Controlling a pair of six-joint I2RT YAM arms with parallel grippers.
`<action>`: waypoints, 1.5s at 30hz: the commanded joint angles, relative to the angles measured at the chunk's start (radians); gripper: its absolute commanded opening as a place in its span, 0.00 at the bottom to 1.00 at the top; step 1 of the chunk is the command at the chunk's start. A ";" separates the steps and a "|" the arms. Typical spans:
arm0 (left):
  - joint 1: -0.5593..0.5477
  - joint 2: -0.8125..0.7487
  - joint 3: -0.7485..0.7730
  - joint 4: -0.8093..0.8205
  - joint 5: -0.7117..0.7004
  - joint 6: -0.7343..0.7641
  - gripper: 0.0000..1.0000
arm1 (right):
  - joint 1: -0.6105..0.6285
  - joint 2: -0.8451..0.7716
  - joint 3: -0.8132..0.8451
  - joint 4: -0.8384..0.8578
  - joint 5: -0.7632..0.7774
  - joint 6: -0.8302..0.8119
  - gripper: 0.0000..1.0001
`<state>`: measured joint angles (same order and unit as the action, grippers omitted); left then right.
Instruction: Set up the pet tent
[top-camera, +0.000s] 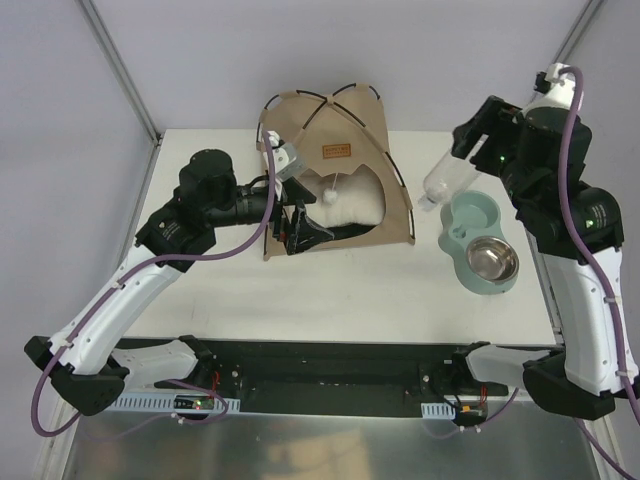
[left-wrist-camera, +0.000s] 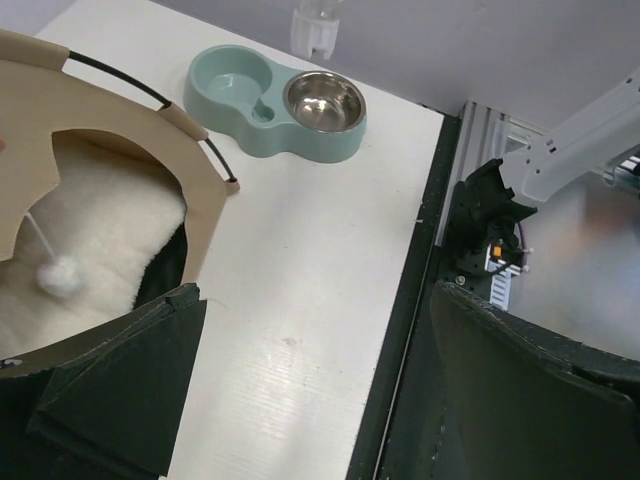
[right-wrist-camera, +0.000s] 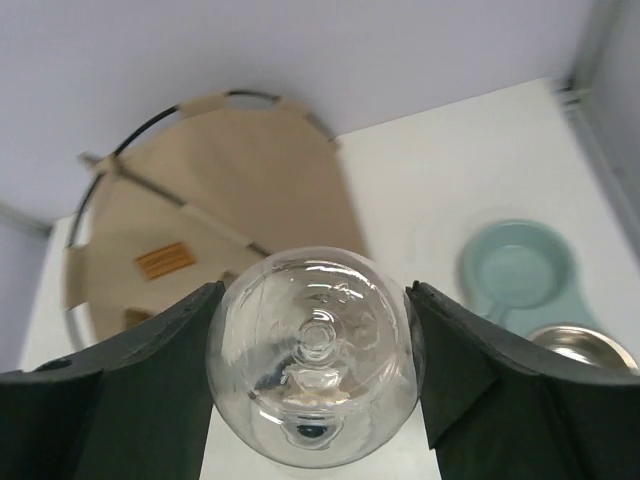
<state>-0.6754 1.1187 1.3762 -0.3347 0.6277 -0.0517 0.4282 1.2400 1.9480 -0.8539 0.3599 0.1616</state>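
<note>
The pet tent sits at the far middle of the table, and its arched doorway faces the near edge. A white pompom hangs in the doorway, in front of a cream pillow inside. The left gripper is at the lower left corner of the doorway, fingers spread wide with nothing between them. The right gripper, raised near the teal feeder, pinches a clear bottle.
</note>
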 joint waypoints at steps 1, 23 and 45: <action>-0.009 -0.019 -0.016 0.028 -0.046 0.038 0.99 | -0.048 -0.037 -0.069 0.038 0.361 -0.143 0.51; -0.009 -0.030 -0.059 0.025 -0.063 0.042 0.99 | -0.282 -0.050 -0.802 0.739 0.356 -0.126 0.44; -0.009 -0.008 -0.035 0.005 -0.083 0.042 0.99 | -0.304 0.096 -0.917 0.958 0.398 -0.180 0.40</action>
<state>-0.6750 1.1080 1.3098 -0.3489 0.5621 -0.0319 0.1322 1.3281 1.0477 0.0193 0.7231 -0.0101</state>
